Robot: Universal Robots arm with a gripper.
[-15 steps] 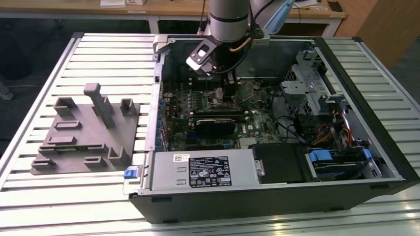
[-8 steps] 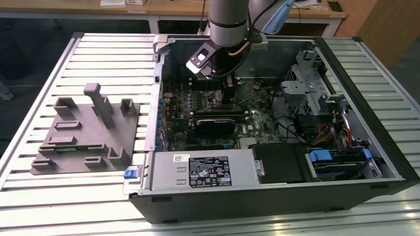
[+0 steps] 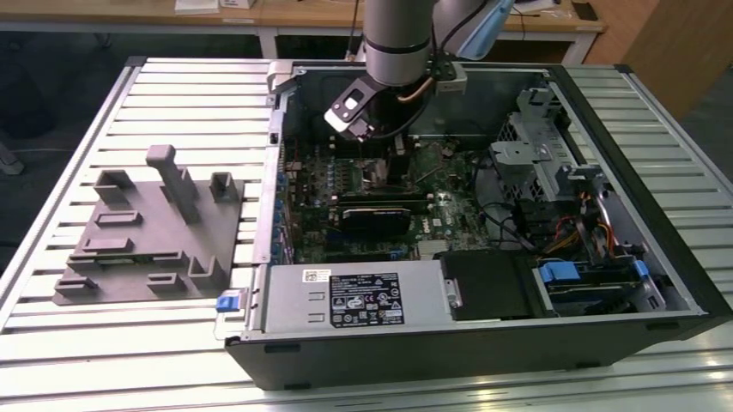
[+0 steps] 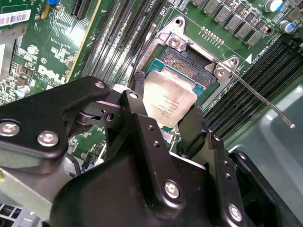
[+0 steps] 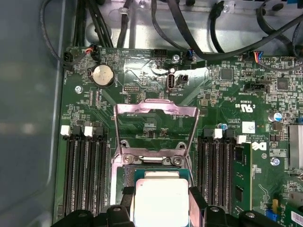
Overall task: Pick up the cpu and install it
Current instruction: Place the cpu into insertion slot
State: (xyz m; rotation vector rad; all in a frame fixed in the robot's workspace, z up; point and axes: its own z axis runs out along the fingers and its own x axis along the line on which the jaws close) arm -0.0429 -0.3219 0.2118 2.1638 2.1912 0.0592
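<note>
Claw (image 4: 166,106) grips the cpu (image 4: 171,100) over the open socket (image 4: 187,67).

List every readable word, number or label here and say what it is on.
On the silvery-white square cpu, gripped by the black end effector: faint print, too small to read.
On the grey metal power supply box: a black-and-white label, too small to read.
On the green motherboard: white markings, too small to read.
The white barcode sticker: unreadable.
</note>
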